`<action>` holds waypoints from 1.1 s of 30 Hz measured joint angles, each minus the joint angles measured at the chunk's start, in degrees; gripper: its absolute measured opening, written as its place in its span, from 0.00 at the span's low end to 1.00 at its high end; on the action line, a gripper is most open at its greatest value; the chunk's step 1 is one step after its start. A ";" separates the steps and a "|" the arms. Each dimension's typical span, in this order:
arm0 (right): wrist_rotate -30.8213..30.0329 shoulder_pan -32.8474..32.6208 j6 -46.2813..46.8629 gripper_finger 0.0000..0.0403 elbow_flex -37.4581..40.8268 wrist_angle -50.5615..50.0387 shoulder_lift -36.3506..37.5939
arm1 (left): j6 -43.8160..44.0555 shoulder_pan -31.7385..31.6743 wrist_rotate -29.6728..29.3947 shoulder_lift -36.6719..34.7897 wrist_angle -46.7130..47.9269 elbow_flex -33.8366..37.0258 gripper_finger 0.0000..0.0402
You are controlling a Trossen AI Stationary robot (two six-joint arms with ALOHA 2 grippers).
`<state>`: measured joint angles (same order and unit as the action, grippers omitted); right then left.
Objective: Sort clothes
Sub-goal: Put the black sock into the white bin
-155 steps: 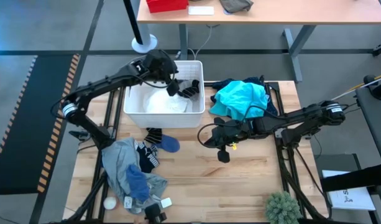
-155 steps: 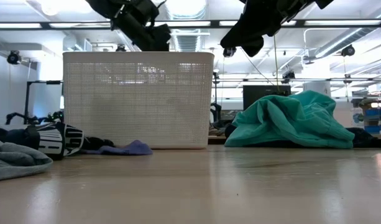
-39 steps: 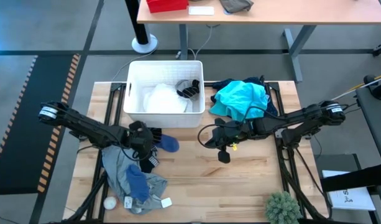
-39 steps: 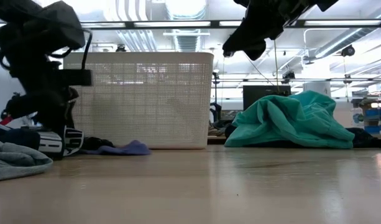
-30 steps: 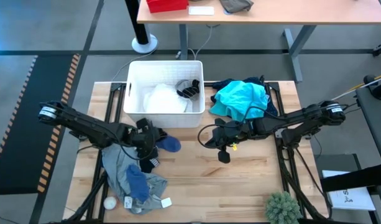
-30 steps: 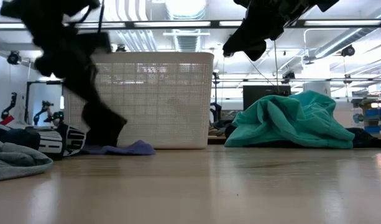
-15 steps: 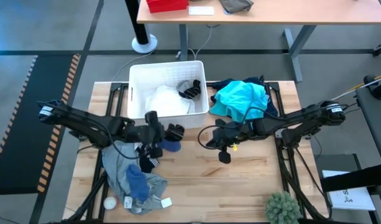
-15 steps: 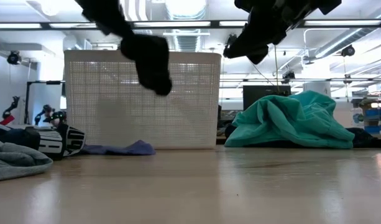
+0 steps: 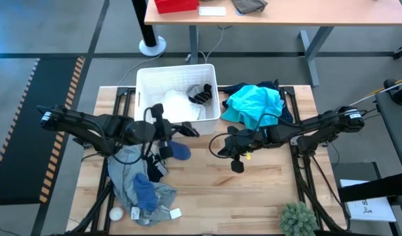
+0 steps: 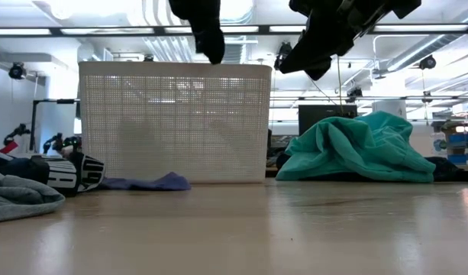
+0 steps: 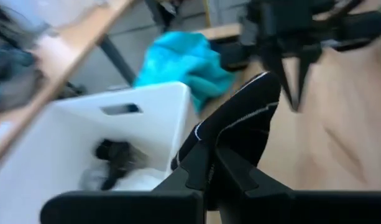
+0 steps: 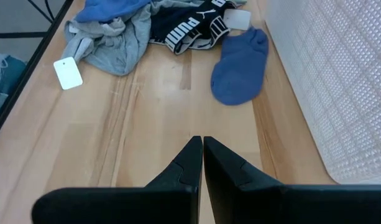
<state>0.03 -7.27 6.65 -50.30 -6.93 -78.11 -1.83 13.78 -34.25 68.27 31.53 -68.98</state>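
My left gripper (image 9: 169, 129) is shut on a dark sock with thin white stripes (image 9: 186, 130), held in the air just in front of the white basket's (image 9: 143, 90) near wall; in the low view the sock (image 10: 208, 29) hangs at rim height. A white garment (image 9: 176, 105) and a dark sock (image 9: 201, 94) lie in the basket. A teal garment (image 9: 253, 105) lies at the far right. A grey garment (image 9: 130, 176), black briefs (image 9: 157, 167) and a blue sock (image 9: 179, 152) lie near left. My right gripper (image 9: 231, 149) is shut, empty, above mid-table. My left gripper pinches the dark sock between its two fingers (image 11: 199, 169), at one end of the sock (image 11: 222, 144). The fingers come about level from the table's left. The rest of the sock (image 11: 249, 115) sticks out past the fingertips, lifted clear of the table and the basket.
A small white ball (image 9: 115, 214) and loose white tags (image 9: 175, 213) lie by the near left edge. A potted plant (image 9: 298, 220) stands at the near right. Bare wood (image 9: 253, 190) lies between the clothes pile and the plant.
My left gripper has risen from the clothes pile with the dark sock and gone toward the table's right and far edge, up to the basket's near wall. The sock is lifted clear, from table height to rim height. The basket has shifted slightly right.
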 joint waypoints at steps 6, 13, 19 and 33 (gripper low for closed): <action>0.00 -0.11 1.15 0.00 0.00 0.01 0.00 | -3.85 -4.40 2.04 -0.82 0.23 -0.64 0.00; 0.00 -0.40 2.52 0.00 0.00 0.42 0.00 | -7.55 -16.96 18.70 -5.21 -4.15 0.81 0.00; 0.00 -1.00 2.79 0.00 0.00 0.45 0.00 | -8.71 -29.21 28.66 -6.91 -7.98 5.34 0.00; 0.00 -0.98 2.76 0.00 0.00 0.38 0.00 | -2.49 -42.07 45.36 -6.66 -30.96 28.05 0.00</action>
<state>0.03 -8.25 9.41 -50.30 -6.55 -78.11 -4.31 -28.30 11.11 61.61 0.56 -40.93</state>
